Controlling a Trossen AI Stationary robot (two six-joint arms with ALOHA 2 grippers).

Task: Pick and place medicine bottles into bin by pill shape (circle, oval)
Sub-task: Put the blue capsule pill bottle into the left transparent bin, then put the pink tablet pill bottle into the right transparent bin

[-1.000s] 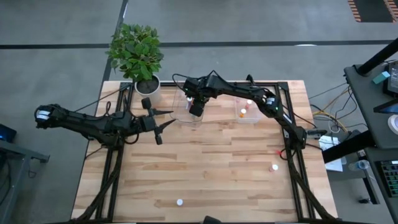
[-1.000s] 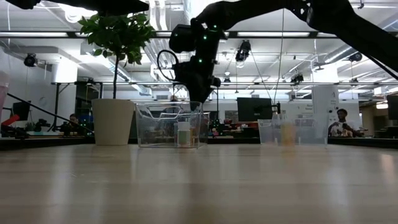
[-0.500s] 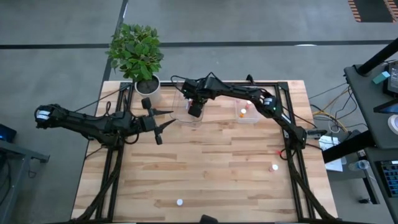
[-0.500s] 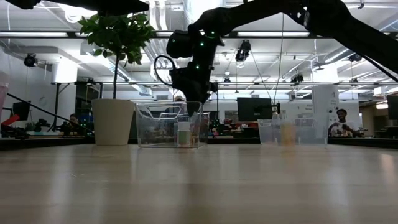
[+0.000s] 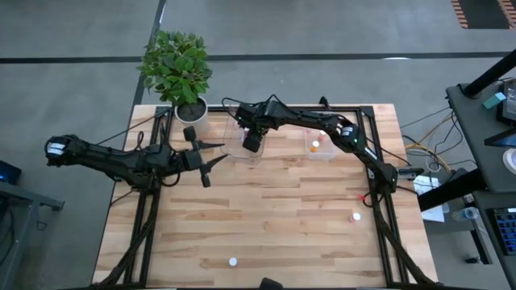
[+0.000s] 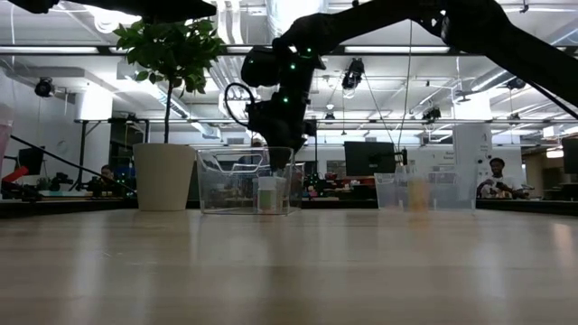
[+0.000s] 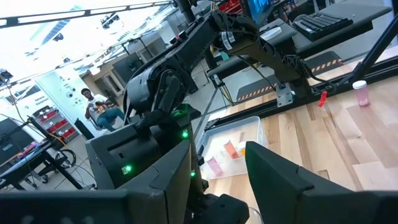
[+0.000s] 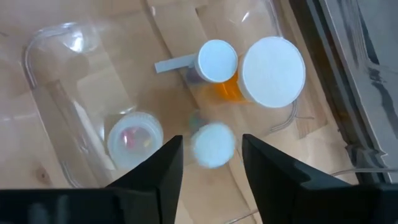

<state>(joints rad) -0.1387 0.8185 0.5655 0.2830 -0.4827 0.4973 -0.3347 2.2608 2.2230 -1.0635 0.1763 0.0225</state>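
My right gripper [image 5: 251, 140] hangs open over the left clear tub [image 5: 246, 147], fingers pointing steeply down. In the right wrist view a blurred white-topped medicine bottle [image 8: 213, 145] shows between and beyond the fingertips [image 8: 211, 186], apart from both. Three more bottles stand upright on the tub floor: two white-capped [image 8: 217, 60] [image 8: 273, 70] and one clear-topped [image 8: 135, 138]. My left gripper [image 5: 211, 158] waits open and level over the table's left part, holding nothing. The right tub [image 5: 319, 145] holds orange bottles. Two bottles [image 5: 355, 216] [image 5: 232, 261] stand loose on the table.
A potted plant [image 5: 179, 68] stands at the far left corner, close to the left tub. Black frame rails [image 5: 379, 161] run along the table's sides. The wooden top between the tubs and the near edge holds only the two loose bottles.
In the low view my right gripper hangs a little lower over the left tub than it did a second ago. Both arms have stayed almost where they were.
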